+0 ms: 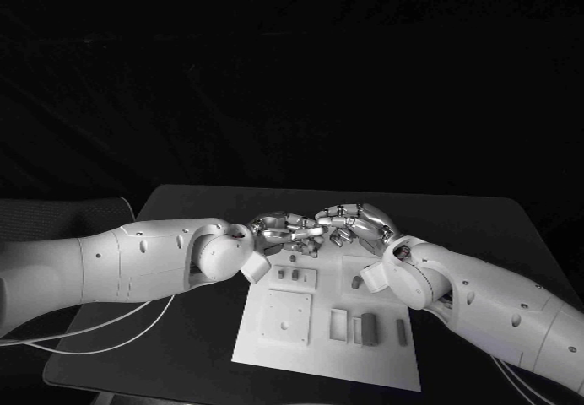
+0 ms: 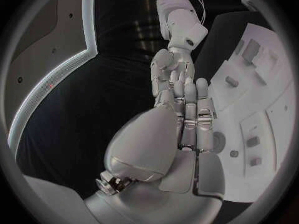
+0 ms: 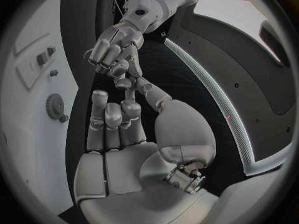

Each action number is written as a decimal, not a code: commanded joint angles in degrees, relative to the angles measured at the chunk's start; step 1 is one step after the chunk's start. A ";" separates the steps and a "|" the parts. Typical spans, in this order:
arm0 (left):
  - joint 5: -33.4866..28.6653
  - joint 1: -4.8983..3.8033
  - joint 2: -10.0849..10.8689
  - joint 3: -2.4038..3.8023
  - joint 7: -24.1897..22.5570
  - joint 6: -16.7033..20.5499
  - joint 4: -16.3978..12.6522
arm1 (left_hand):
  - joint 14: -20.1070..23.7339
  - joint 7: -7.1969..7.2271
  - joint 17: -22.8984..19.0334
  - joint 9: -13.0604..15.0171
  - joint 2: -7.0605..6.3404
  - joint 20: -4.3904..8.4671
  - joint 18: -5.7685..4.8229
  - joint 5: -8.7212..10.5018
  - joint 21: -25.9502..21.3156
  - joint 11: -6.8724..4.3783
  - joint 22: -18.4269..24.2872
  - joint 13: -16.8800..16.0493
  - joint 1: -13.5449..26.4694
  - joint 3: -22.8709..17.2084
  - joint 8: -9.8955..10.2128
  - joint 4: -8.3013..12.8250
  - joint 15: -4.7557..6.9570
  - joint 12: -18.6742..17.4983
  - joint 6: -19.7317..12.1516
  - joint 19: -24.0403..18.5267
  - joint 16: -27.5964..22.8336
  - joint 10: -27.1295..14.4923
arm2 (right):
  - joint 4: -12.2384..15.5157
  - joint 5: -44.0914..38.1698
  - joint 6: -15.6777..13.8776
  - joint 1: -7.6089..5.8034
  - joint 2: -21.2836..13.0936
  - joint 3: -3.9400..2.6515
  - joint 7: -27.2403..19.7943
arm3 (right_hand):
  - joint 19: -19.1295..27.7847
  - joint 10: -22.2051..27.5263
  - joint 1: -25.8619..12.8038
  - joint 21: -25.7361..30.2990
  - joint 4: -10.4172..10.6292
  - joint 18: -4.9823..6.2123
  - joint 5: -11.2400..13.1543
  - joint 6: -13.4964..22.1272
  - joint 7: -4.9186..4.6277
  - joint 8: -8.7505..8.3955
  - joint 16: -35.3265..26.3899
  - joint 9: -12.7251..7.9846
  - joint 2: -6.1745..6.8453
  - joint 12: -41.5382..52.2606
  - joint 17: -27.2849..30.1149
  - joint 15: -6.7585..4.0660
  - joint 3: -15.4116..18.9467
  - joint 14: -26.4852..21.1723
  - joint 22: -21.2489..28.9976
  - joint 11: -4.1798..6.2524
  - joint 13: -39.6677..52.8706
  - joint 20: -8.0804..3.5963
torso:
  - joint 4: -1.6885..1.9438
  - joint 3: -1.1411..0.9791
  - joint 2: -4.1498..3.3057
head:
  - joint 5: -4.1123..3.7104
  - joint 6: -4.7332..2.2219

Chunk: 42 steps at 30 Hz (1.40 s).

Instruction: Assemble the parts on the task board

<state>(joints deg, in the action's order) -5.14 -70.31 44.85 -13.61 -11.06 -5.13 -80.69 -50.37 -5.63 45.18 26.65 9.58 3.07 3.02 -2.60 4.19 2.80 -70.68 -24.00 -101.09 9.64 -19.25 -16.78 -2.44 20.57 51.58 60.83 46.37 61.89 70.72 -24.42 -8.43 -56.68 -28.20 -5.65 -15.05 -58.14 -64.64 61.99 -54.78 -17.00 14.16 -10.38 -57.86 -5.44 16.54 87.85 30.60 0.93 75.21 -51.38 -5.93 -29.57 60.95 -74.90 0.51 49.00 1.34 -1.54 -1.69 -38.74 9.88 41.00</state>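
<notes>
The black surface [image 1: 182, 337] carries the white board [image 1: 283, 346], which holds small grey parts [image 1: 369, 327] in its recesses. Both hands meet fingertip to fingertip above its far edge; whether the left hand [image 1: 283, 232] or right hand [image 1: 355, 224] pinches something, one cannot tell. The parts look light, stiff and small; probably best pinched at their sides.

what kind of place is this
Probably a robotics lab test bench: a bare black table holding a white task board with small grey parts, and two silver hands, left hand and right hand, meeting above it.
</notes>
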 commanded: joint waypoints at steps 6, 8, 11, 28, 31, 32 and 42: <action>-0.63 -0.06 -0.05 0.08 -0.11 0.10 0.00 | -0.37 -0.37 -0.16 -0.02 -0.55 0.15 -0.16 -0.20 -0.18 0.05 0.09 0.33 1.41 -0.34 0.06 0.00 0.06 -0.63 0.34 0.10 0.43 0.63 | 0.24 -0.67 1.48 0.08 -0.10 0.01 -0.02 | 0.56 0.49 -0.04 0.03 0.19 0.84 -0.23 -0.21 -0.35 0.40 0.31 0.13 -0.59 0.32 -0.09 -0.35 -0.20 -0.07 -0.73 0.06 0.06 -0.05 | -0.04 -0.03 -0.02 | 0.04 0.04; -0.66 -0.06 -0.05 0.08 0.11 0.05 0.00 | -0.36 -0.57 -0.19 -0.10 -1.21 0.15 -0.19 -0.19 -0.14 0.13 0.08 0.44 2.24 0.11 0.25 -0.03 0.04 -0.81 0.12 0.12 0.46 0.50 | 0.18 -0.69 1.48 0.08 -0.11 0.01 -0.02 | 0.56 0.50 -0.04 0.03 0.19 0.84 -0.23 -0.21 -0.35 0.41 0.32 0.14 -0.59 0.32 -0.09 -0.35 -0.21 -0.08 -0.73 0.06 0.06 -0.05 | -0.04 -0.03 -0.02 | 0.04 0.04; -0.93 -0.06 -0.06 0.08 0.35 0.15 -0.01 | -0.37 -0.88 -0.25 -0.25 -2.10 0.16 -0.20 -0.18 -0.08 0.25 0.04 0.60 4.05 1.09 0.60 -0.04 0.03 -1.06 -0.28 0.20 0.51 0.25 | 0.14 -0.71 1.51 0.08 -0.12 0.01 -0.02 | 0.56 0.50 -0.05 0.03 0.20 0.84 -0.23 -0.21 -0.35 0.41 0.32 0.15 -0.60 0.33 -0.09 -0.35 -0.21 -0.08 -0.73 0.06 0.06 -0.05 | -0.03 -0.03 -0.01 | 0.04 0.05; -1.07 -0.06 -0.02 0.08 0.31 0.14 -0.02 | -0.16 -1.26 -0.53 -0.63 -2.58 0.24 0.00 -0.20 -0.11 0.49 0.03 1.01 6.79 2.08 1.47 0.09 0.04 -1.78 -1.37 0.16 0.52 -0.79 | 0.08 -0.73 1.72 0.08 -0.11 0.01 0.04 | 0.59 0.51 -0.05 0.03 0.19 0.84 -0.24 -0.20 -0.34 0.42 0.33 0.19 -0.63 0.34 -0.10 -0.35 -0.23 -0.10 -0.73 0.07 0.08 -0.04 | -0.01 -0.01 -0.02 | 0.04 0.08; -1.07 -0.06 0.00 0.08 0.11 0.27 0.00 | -0.09 -1.14 -0.58 -0.64 -1.87 0.24 0.07 -0.20 -0.15 0.44 0.06 1.04 5.62 1.18 1.50 0.17 0.07 -1.79 -1.35 0.07 0.54 -0.79 | 0.06 -0.73 1.81 0.08 -0.12 0.01 0.06 | 0.59 0.52 -0.05 0.03 0.19 0.84 -0.25 -0.19 -0.34 0.42 0.33 0.19 -0.64 0.34 -0.10 -0.35 -0.23 -0.10 -0.73 0.07 0.08 -0.04 | -0.01 -0.01 -0.02 | 0.04 0.08; -1.07 -0.06 0.01 0.08 0.08 0.27 0.03 | -0.08 -1.11 -0.60 -0.65 -1.53 0.24 0.09 -0.21 -0.16 0.43 0.07 1.06 5.18 0.80 1.51 0.21 0.07 -1.80 -1.35 0.04 0.55 -0.80 | 0.06 -0.73 1.80 0.08 -0.12 0.01 0.06 | 0.60 0.52 -0.05 0.03 0.19 0.84 -0.25 -0.19 -0.34 0.42 0.33 0.19 -0.65 0.34 -0.10 -0.35 -0.23 -0.11 -0.73 0.07 0.08 -0.03 | -0.01 -0.01 -0.02 | 0.04 0.08; -1.07 -0.07 0.04 0.08 -0.30 0.23 0.09 | 0.19 -0.69 -0.73 -0.63 0.50 0.08 0.01 -0.21 -0.24 0.35 0.21 1.17 1.65 -3.00 1.48 0.19 -0.05 -1.80 -0.98 -0.45 0.65 -0.55 | 0.01 -0.73 2.19 0.10 -0.09 0.01 0.17 | 0.61 0.52 -0.07 0.03 0.20 0.84 -0.25 -0.18 -0.34 0.42 0.34 0.22 -0.66 0.35 -0.11 -0.35 -0.23 -0.12 -0.73 0.07 0.09 -0.03 | 0.01 -0.02 -0.01 | 0.03 0.12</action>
<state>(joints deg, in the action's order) -5.65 -70.32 44.94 -13.60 -10.42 -5.00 -80.60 -50.37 -6.71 44.52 26.03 10.12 3.07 2.94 -2.60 4.19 3.17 -70.53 -22.88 -99.08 6.71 -17.92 -16.58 -2.44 19.02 50.61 60.82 46.82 61.42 70.61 -24.66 -7.84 -56.66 -28.38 -5.65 -14.66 -57.93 -64.64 61.91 -54.78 -16.91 14.16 -10.37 -57.86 -5.44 16.57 87.85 30.72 1.00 75.21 -51.41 -5.87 -29.66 60.67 -74.90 0.51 49.04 1.13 -1.54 -1.70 -38.75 9.91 41.09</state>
